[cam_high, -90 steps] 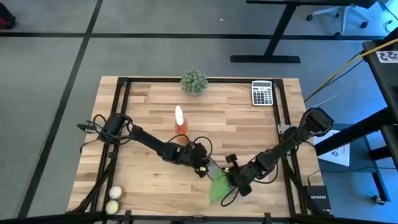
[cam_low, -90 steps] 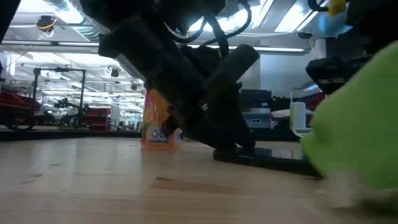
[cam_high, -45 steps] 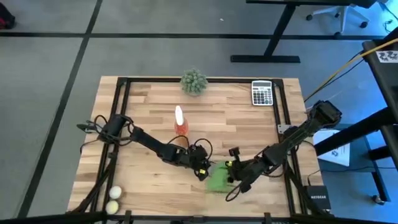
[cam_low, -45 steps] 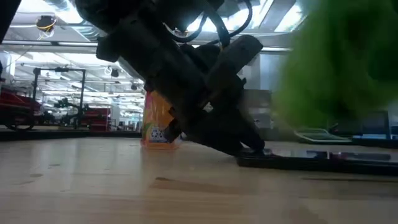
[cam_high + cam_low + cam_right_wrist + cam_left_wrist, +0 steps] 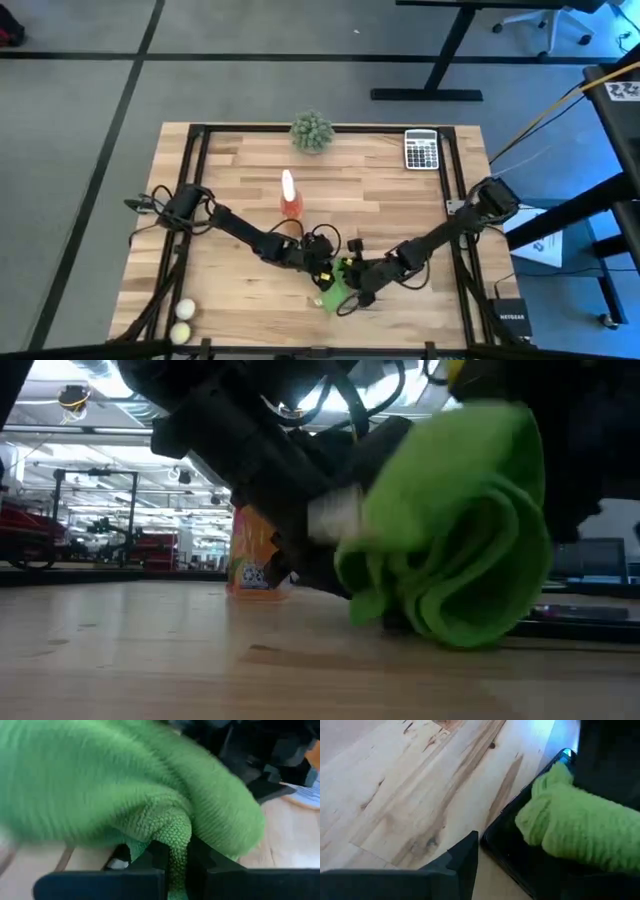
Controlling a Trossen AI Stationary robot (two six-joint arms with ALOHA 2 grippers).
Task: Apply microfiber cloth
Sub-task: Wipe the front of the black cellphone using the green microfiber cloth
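Cloth pinched in my right claw, pressed onto the dark slab my left claw steadies.

My right claw is closed tight on a fold of the cloth, its 2 fingers squeezing the green fabric so the rest bunches into a pad I can rub with. The cloth sits at the front middle of the table, lying on a flat dark slab whose glossy face I judge is what needs wiping. My left claw rests just beside the cloth at the slab's edge, probably to stop it sliding; I cannot tell how its fingers stand. The spray bottle stands upright behind, well clear of the wiping.
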